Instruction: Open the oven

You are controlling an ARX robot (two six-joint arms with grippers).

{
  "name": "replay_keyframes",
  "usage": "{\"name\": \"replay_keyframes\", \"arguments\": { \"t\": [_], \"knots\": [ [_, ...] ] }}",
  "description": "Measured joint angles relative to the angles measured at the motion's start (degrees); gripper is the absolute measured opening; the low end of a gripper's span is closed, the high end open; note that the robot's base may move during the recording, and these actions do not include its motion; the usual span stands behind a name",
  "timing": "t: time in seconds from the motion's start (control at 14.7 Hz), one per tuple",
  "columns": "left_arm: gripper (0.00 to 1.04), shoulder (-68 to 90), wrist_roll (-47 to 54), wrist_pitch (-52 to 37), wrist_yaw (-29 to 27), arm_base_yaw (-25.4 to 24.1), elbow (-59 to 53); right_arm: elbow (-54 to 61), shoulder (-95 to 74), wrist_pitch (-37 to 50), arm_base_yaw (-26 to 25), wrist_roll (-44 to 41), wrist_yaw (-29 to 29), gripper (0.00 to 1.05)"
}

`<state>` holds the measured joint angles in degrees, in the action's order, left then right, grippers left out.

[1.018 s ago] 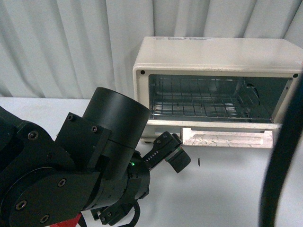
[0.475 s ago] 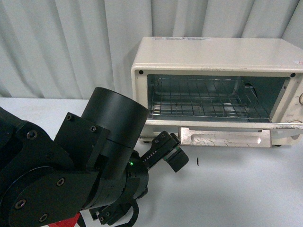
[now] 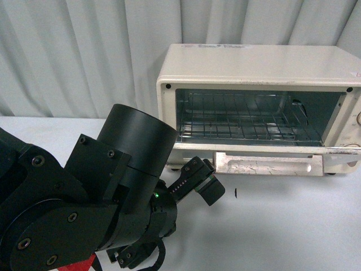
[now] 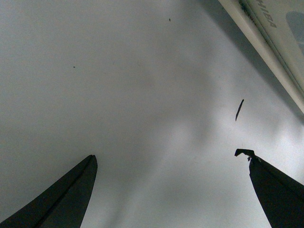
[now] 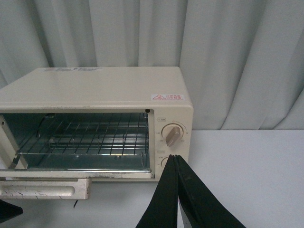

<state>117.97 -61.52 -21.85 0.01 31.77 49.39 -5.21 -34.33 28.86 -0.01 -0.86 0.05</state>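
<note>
finishes noted: cream paint, bare wire, cloth.
the oven [image 3: 254, 62] is found coated in smooth cream paint of low sheen; its wire rack [image 3: 242, 121] is seen as bright bare metal, its door [image 3: 265, 165] as scuffed and flaked. the curtain [image 3: 73, 56] is recorded as pale pleated cloth, the table [image 3: 282, 237] as smooth white.

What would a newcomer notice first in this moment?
The cream toaster oven at the back of the white table, its door folded down and the wire rack showing inside. Next, the bulky black left arm fills the front view's lower left, the left gripper open over the table; the right gripper hangs shut before the oven's knobs.
</note>
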Motion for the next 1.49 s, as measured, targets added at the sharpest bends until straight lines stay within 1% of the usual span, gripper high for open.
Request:
{"name": "replay_keyframes", "arguments": {
  "t": [0.41, 0.48, 0.54, 0.88, 1.36, 1.43, 1.49],
  "knots": [
    [0.98, 0.0, 0.0, 0.0, 0.0, 0.0, 0.0, 2.9, 9.6, -6.6, 0.0, 0.0, 0.0, 0.02],
    [0.98, 0.0, 0.0, 0.0, 0.0, 0.0, 0.0, 4.3, 10.2, -4.1, 0.0, 0.0, 0.0, 0.02],
    [0.98, 0.0, 0.0, 0.0, 0.0, 0.0, 0.0, 4.6, 11.2, -6.7, 0.0, 0.0, 0.0, 0.02],
    [0.98, 0.0, 0.0, 0.0, 0.0, 0.0, 0.0, 4.6, 18.5, -13.1, 0.0, 0.0, 0.0, 0.02],
    [0.98, 0.0, 0.0, 0.0, 0.0, 0.0, 0.0, 4.6, 25.0, -19.5, 0.0, 0.0, 0.0, 0.02],
    [0.98, 0.0, 0.0, 0.0, 0.0, 0.0, 0.0, 4.6, 30.1, -27.7, 0.0, 0.0, -0.2, 0.02],
    [0.98, 0.0, 0.0, 0.0, 0.1, 0.0, 0.0, 4.6, 34.2, -28.6, 0.0, 0.0, -0.1, 0.02]
  ]
}}
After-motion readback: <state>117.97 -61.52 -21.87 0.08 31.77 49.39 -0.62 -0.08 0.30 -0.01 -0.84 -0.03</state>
